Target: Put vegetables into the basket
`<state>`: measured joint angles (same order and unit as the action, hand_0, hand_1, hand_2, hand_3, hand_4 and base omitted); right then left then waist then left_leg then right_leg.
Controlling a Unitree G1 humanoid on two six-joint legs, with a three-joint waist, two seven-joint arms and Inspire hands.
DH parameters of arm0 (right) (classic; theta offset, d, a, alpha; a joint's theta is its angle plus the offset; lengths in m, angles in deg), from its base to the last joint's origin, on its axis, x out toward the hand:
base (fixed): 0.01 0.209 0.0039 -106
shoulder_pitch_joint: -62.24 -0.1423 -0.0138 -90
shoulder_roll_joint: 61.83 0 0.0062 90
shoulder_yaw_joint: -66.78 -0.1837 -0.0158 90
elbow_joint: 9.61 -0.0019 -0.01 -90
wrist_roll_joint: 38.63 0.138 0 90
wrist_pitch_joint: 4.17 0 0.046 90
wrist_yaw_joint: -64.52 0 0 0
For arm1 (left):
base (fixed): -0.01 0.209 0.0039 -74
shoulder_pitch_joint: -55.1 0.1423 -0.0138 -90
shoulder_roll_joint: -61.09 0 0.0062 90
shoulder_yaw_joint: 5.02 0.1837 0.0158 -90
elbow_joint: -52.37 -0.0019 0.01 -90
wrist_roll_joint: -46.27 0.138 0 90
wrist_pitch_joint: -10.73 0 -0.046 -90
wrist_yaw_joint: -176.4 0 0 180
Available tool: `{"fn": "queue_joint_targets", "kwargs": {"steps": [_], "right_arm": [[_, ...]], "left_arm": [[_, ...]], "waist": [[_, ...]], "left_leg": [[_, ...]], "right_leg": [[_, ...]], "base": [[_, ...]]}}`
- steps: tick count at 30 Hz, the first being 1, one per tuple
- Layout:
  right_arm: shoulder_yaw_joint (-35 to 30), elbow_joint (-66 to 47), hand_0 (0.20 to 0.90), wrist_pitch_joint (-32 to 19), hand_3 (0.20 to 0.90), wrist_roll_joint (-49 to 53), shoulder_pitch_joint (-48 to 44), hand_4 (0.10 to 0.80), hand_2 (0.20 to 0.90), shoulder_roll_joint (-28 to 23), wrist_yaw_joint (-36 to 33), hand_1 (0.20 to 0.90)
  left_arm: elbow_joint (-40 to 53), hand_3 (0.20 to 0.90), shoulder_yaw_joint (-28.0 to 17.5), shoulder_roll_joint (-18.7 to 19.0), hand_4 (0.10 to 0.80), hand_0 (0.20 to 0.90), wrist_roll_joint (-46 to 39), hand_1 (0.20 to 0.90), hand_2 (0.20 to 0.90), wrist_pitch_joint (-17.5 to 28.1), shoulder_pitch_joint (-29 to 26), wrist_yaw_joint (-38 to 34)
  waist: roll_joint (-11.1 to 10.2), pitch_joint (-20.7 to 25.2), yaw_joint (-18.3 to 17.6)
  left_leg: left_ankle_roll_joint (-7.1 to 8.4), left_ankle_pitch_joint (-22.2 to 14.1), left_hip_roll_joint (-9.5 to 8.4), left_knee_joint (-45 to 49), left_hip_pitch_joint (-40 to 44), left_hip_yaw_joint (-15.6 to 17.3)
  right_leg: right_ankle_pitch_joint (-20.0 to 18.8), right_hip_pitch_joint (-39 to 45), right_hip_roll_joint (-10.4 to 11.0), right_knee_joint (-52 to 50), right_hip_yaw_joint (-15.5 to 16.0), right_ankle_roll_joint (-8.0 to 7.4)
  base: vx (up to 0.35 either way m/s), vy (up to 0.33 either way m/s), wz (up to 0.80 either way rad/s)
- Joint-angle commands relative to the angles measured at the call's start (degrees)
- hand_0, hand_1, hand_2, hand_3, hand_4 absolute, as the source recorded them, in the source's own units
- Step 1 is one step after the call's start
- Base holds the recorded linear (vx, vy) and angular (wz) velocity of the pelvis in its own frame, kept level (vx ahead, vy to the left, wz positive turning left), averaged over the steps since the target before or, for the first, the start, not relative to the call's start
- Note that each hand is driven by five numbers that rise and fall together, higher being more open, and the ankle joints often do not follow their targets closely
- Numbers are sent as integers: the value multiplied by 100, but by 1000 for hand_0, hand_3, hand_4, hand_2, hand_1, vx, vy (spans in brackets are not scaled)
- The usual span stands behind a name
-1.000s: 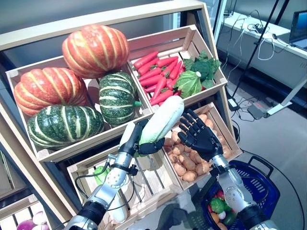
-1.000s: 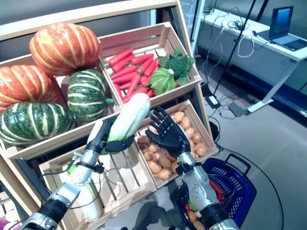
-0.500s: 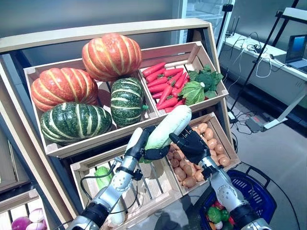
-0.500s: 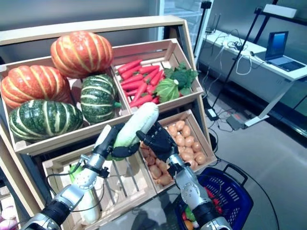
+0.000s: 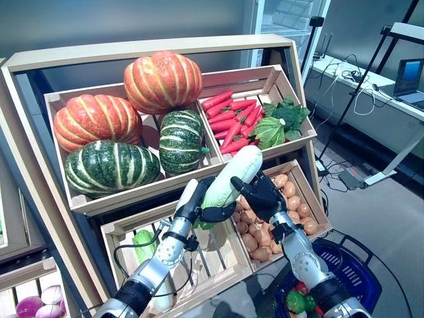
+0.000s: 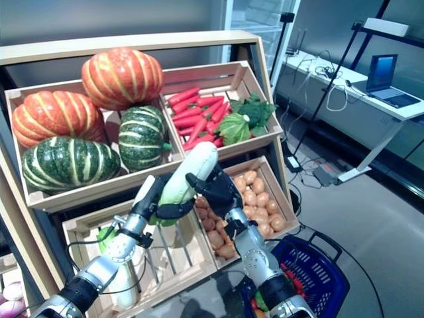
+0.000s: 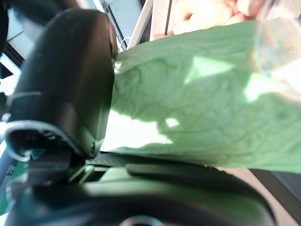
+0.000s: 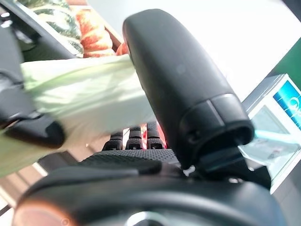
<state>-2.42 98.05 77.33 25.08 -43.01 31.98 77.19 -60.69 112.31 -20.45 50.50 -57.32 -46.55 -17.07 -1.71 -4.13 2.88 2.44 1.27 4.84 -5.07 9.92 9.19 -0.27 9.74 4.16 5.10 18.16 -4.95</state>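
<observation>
My left hand (image 5: 197,201) is shut on a long pale green and white cabbage (image 5: 232,174) and holds it up, tilted, in front of the wooden stand. In the left wrist view the thumb (image 7: 66,89) presses the leafy cabbage (image 7: 202,94). My right hand (image 5: 265,197) is open right against the cabbage's right side, its fingers reaching under and behind it. In the right wrist view the cabbage (image 8: 80,89) lies between the thumb (image 8: 178,94) and the straight fingers. The blue basket (image 5: 361,266) stands on the floor at lower right, with green and red vegetables (image 5: 295,298) in it.
The wooden stand (image 5: 152,53) with its slanted crates rises close behind both hands. A crate of small brown potatoes (image 5: 291,195) lies just under the right hand. A white desk with a laptop (image 5: 411,73) stands at far right, with bare floor before it.
My right hand has moved left from beside the cabbage until it lies against it. The left hand keeps hold of the cabbage. The camera has shifted, so the whole stand sits more to the right.
</observation>
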Motion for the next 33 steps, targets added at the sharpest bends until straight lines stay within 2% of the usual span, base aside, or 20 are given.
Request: {"fn": "queue_joint_targets", "kwargs": {"steps": [1, 10, 19, 20, 21, 27, 33], "right_arm": [[-442, -400, 300, -724, 300, 357, -1062, 400, 300, 286, -109, 300], [-505, 65, 300, -839, 300, 560, -1131, 400, 300, 285, -188, 300], [-616, 59, 300, -942, 300, 93, -1096, 400, 300, 134, -307, 300], [-636, 73, 300, -952, 300, 43, -1090, 400, 300, 90, -335, 300], [-665, 91, 300, -972, 300, -44, -1077, 400, 300, 49, -352, 300], [-948, 126, 300, -889, 300, -550, -798, 400, 300, -359, -379, 300], [-1487, 670, 300, -906, 300, -605, -378, 400, 300, -1196, -332, 300]], "left_arm": [[277, 300, 392, -103, 400, 300, -78, 300, 300, 565, -873, 54], [324, 300, 577, -132, 400, 300, -112, 300, 300, 584, -964, 82], [339, 300, 500, -71, 400, 300, -80, 300, 300, 517, -955, -105], [329, 469, 470, -64, 513, 469, -124, 469, 469, 483, -956, -95], [329, 900, 433, -57, 800, 900, -128, 900, 900, 449, -943, -68], [242, 900, 155, 233, 800, 900, 542, 900, 900, 369, -811, -76], [-166, 900, -362, 1143, 800, 900, 764, 900, 900, 398, -693, -45]], "waist": [[34, 298, 42], [49, 316, 33], [54, 284, -8], [53, 283, -10], [54, 284, -11], [60, 265, -76], [95, 225, -162]], "left_leg": [[-332, -651, -280, 7, 65, -117], [-338, -663, -276, 7, 62, -120], [-317, -654, -264, 7, 51, -100], [-318, -655, -265, 7, 50, -102], [-320, -656, -266, 7, 49, -101], [-313, -650, -249, 7, 55, -25], [-301, -641, -225, 7, 46, 96]], "right_leg": [[362, 231, 48, -10, 67, 204], [356, 216, 45, -10, 24, 206], [339, 191, 31, -10, -7, 208], [338, 188, 29, -10, -13, 208], [338, 186, 27, -10, -17, 208], [311, 154, 17, -10, -70, 188], [286, 99, 10, -10, -132, 168]], "base": [[2, -5, 4], [0, -1, 2], [0, 0, 0], [0, 0, 0], [0, 0, 0], [0, 0, 0], [0, 8, -5]]}}
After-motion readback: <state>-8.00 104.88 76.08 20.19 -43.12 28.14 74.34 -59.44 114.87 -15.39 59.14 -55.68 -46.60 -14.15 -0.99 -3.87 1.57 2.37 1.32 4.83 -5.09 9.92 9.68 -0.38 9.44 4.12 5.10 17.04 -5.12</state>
